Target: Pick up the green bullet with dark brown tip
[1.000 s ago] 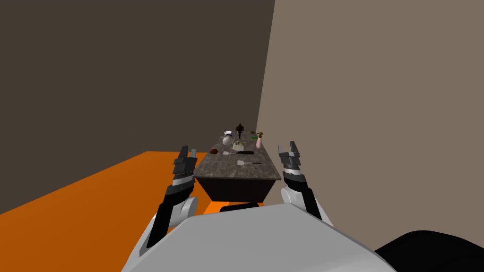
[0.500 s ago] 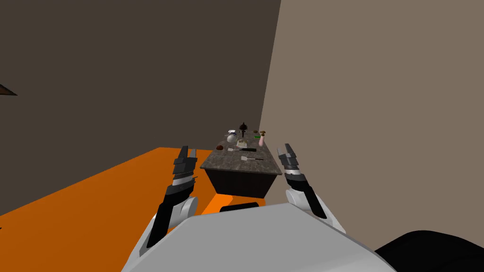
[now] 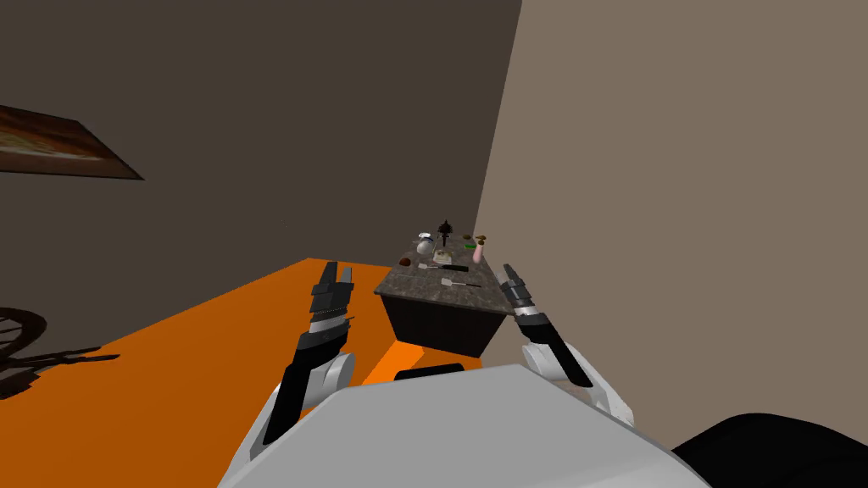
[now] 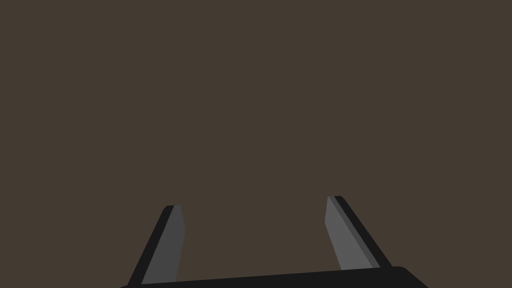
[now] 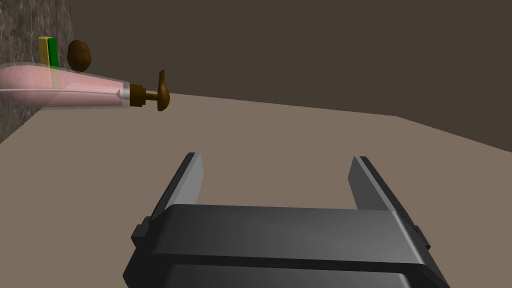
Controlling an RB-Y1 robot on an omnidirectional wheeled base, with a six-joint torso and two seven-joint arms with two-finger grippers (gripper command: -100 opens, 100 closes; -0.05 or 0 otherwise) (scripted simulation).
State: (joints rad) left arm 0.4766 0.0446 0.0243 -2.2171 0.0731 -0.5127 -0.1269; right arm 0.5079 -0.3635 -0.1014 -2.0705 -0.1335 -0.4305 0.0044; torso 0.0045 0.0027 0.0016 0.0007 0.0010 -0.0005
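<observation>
Well, my left gripper [image 4: 253, 201] and right gripper [image 5: 277, 156] are both spread wide, empty. The small green and yellow sponge [image 3: 470, 246] lies far back on the dark stone-topped table [image 3: 424, 292], beside a pink pump bottle [image 3: 478, 252]. I'd roll closer first, then reach past that bottle with my right.

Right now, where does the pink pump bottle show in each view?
Head view: pink pump bottle at the dark table's far right edge, by the wall.
Right wrist view: same bottle, ahead of the open right gripper.
Left wrist view: the open left gripper.
Shared landmark: the green item beside the bottle.
</observation>
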